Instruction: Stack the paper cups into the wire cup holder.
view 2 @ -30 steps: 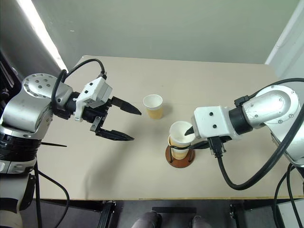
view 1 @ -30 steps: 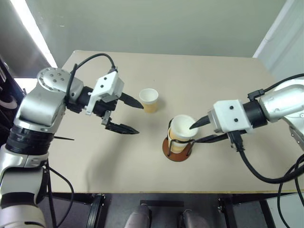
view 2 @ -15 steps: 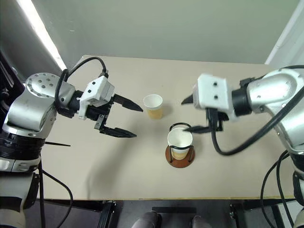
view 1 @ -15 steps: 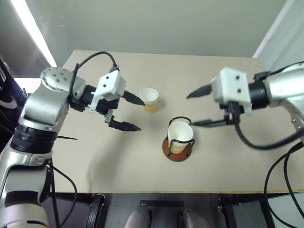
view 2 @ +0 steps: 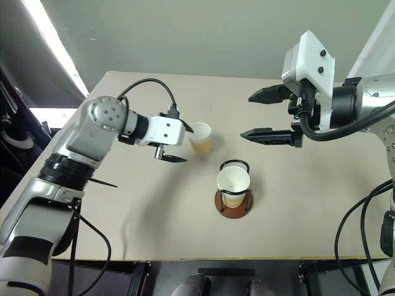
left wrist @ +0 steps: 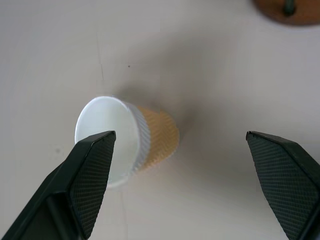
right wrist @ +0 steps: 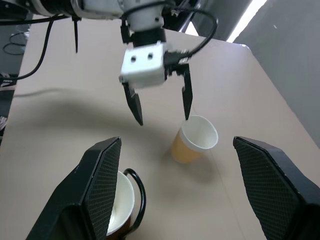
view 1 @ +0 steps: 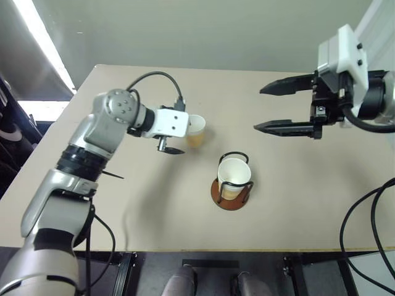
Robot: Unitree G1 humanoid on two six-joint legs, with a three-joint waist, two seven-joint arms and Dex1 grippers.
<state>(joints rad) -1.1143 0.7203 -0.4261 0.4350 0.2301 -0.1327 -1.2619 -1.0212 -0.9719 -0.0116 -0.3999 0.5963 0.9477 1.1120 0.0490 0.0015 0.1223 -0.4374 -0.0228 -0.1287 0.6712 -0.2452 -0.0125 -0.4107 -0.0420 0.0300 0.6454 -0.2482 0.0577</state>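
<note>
The wire cup holder stands at mid-table on its reddish-brown base with a paper cup seated in its black loops. A loose paper cup stands upright behind it and to the left. My left gripper is open right beside that cup, one fingertip by its rim and the other lower on the table side. In the left wrist view the cup lies close to one finger. My right gripper hovers open and empty, high to the right of the holder.
The tan table ends at a near edge below the holder and at a far edge by the grey wall. Black cables hang from my right arm off the table's right side.
My right gripper has opened, left the cup in the holder and risen up to the right. My left gripper has rolled and moved forward up to the loose cup.
</note>
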